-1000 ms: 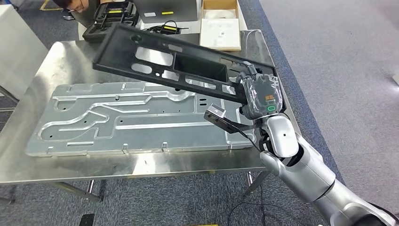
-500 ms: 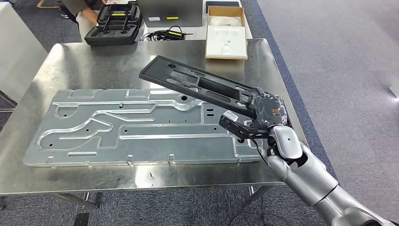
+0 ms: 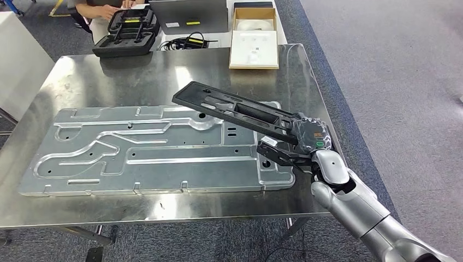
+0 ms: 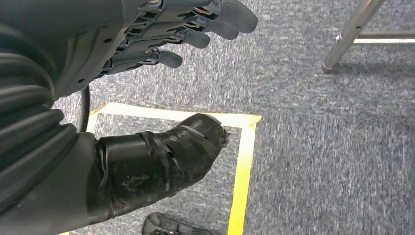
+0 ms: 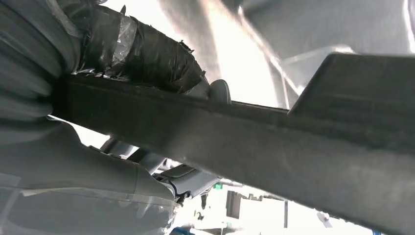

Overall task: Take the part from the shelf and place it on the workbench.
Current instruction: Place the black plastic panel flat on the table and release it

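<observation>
The part is a long black plastic frame with cut-outs, tilted over the right half of the steel workbench. My right hand grips its near end, above the right end of a large stamped metal panel lying flat on the bench. Close up in the right wrist view, the frame's dark edge runs across with the taped thumb pressed against it. My left hand hangs beside the body over blue carpet, fingers apart and holding nothing.
At the bench's far edge stand a black moulded case, a laptop, cables and a cardboard box. A person's hands work at the far left. A white cabinet flanks the bench's left side.
The camera has shifted, so the whole scene has slid. My right hand has lowered the frame from a high, steep tilt to a flatter pose nearer the metal panel.
</observation>
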